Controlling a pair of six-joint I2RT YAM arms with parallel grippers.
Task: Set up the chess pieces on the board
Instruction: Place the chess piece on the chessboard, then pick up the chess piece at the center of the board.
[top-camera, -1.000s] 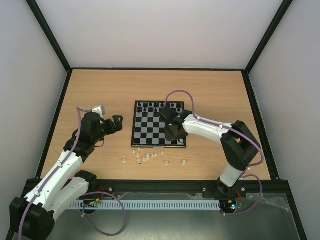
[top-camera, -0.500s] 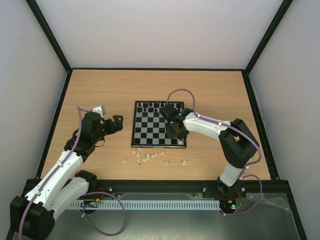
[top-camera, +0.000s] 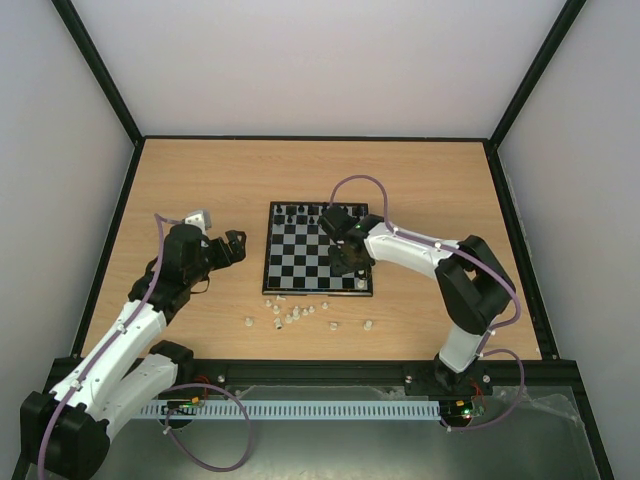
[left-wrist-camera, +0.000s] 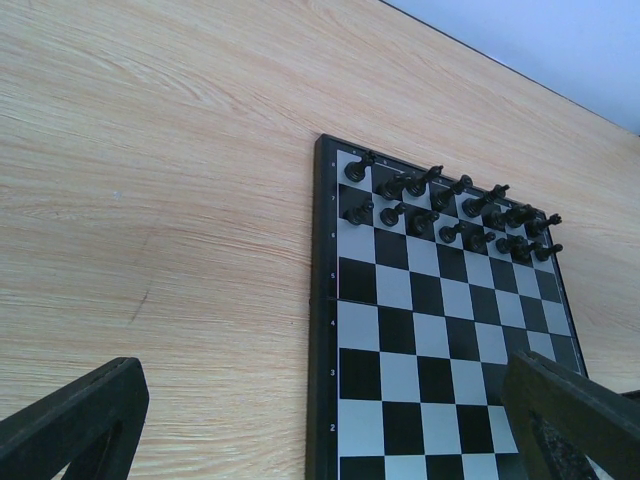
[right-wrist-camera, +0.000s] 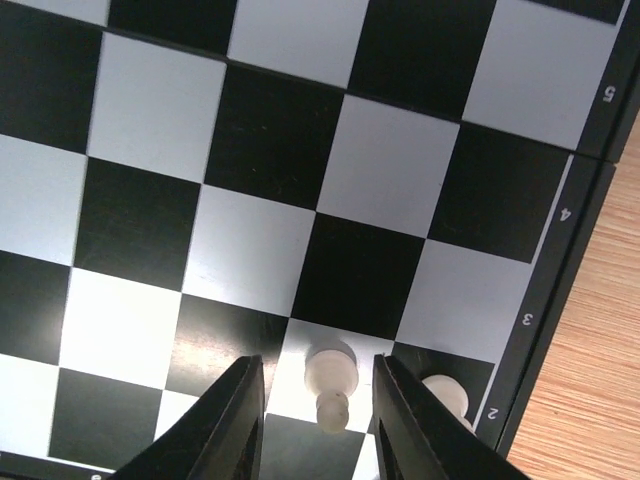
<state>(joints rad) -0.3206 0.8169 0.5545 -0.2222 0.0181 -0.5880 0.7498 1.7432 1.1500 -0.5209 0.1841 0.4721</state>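
Since a second ago the right end effector (top-camera: 345, 260) has edged left over the board (top-camera: 295, 262), and its jaws have parted narrowly around an upright cream piece (right-wrist-camera: 330, 378) near the board's right edge (a second cream piece (right-wrist-camera: 445, 395) stands beside it). The left end effector (top-camera: 232, 247) gapes wide, empty. Loose chess pieces (top-camera: 293, 315) lie on the bench (top-camera: 200, 180).

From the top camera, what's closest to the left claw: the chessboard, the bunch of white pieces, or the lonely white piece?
1. The board, just right of the left gripper.
2. The loose white pieces, just off the board's near edge.
3. The lone white piece, farthest to the right.
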